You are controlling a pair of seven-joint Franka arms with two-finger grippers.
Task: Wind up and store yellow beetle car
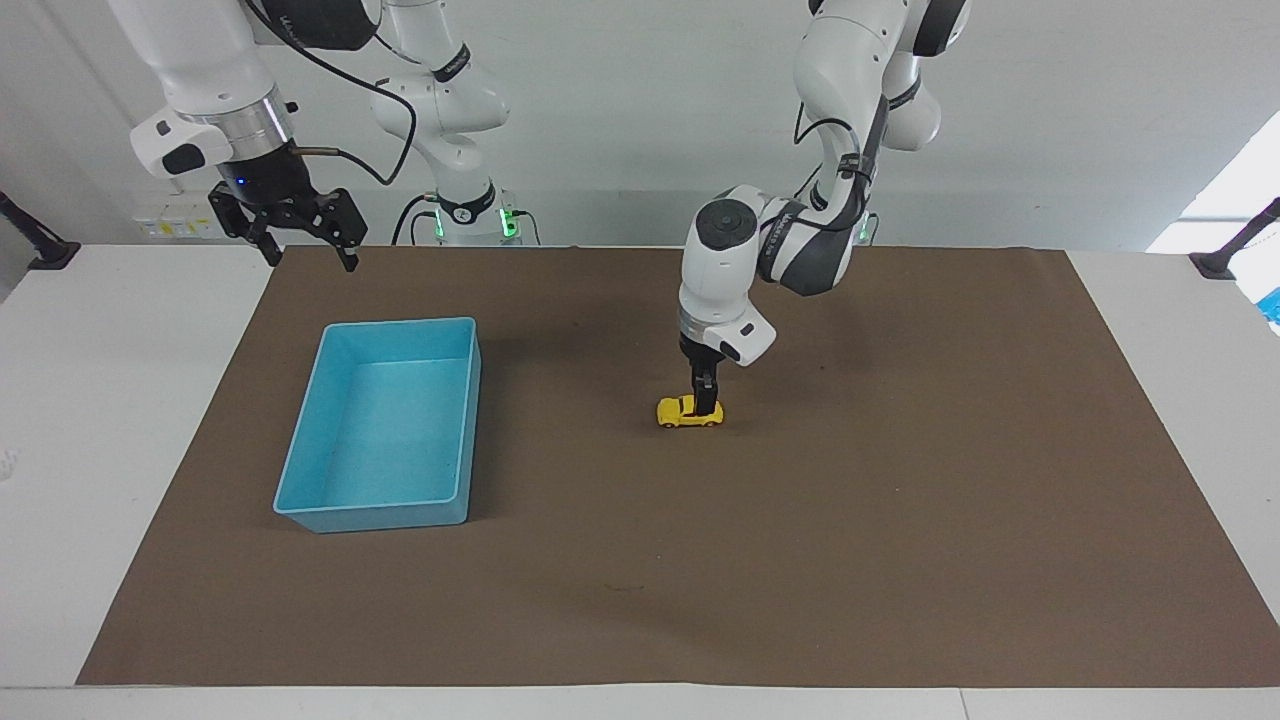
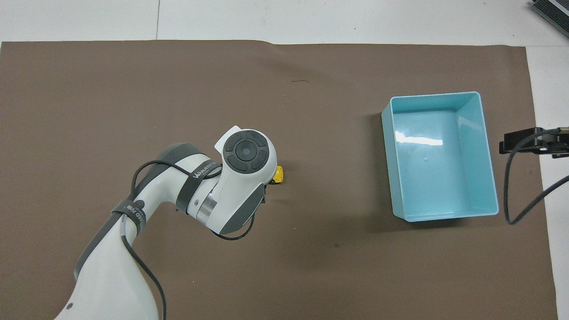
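Brown mat (image 1: 900,560): open ground across the left arm's end and along the edge farthest from the robots; blue bin (image 1: 385,430) the sole standing obstacle, toward the right arm's end; wide clear lane between bin and yellow beetle car (image 1: 678,414); left gripper (image 1: 706,400) and its arm occupy the space over the car.
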